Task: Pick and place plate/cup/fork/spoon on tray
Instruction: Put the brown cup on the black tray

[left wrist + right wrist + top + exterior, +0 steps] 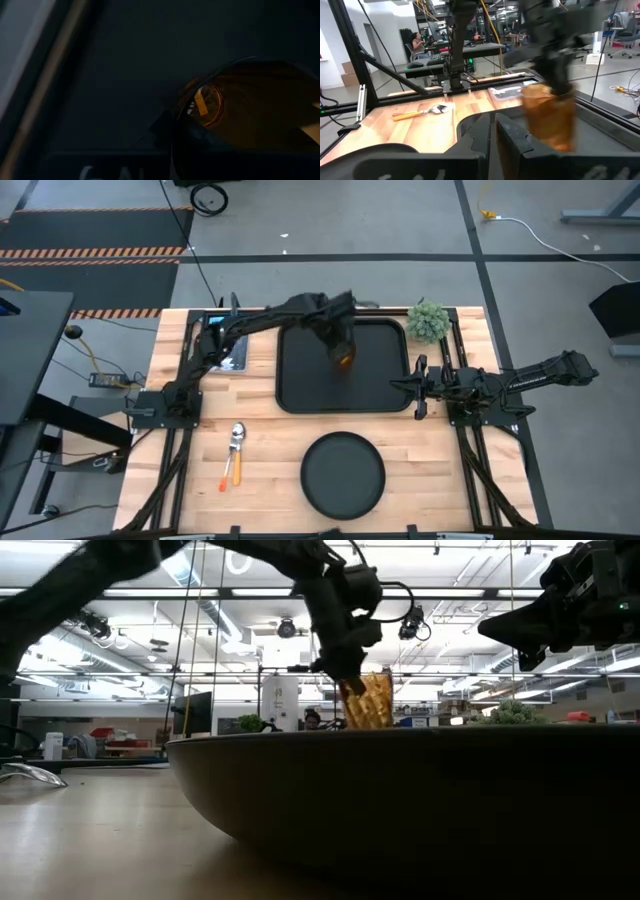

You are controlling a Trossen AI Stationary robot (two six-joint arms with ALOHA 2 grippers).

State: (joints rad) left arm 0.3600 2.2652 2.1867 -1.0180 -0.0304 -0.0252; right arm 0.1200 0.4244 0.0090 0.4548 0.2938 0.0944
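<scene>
My left gripper (342, 345) is over the black tray (300, 385) and is shut on the amber cup (346, 361). The cup also shows in the low view (372, 700), the left wrist view (207, 105) and the right wrist view (552, 117). My right gripper (408, 385) waits shut at the tray's right rim. The round black plate (343, 473) lies flat on the table near the front edge. The spoon (238, 437) and the fork (228, 473) lie side by side on the wood left of the plate. My left gripper holds the cup by its top rim (356, 690), coming from above with the fingers pointing down. The cup hangs tilted below the fingers, low over the tray's floor. The plate's rim hides its base in the low view, so I cannot tell whether it touches the tray.
A small fuzzy green plant (428, 321) stands just off the tray's far right corner. A flat device (228, 345) lies on the table left of the tray. The arms' dark frame rails run along both sides of the table.
</scene>
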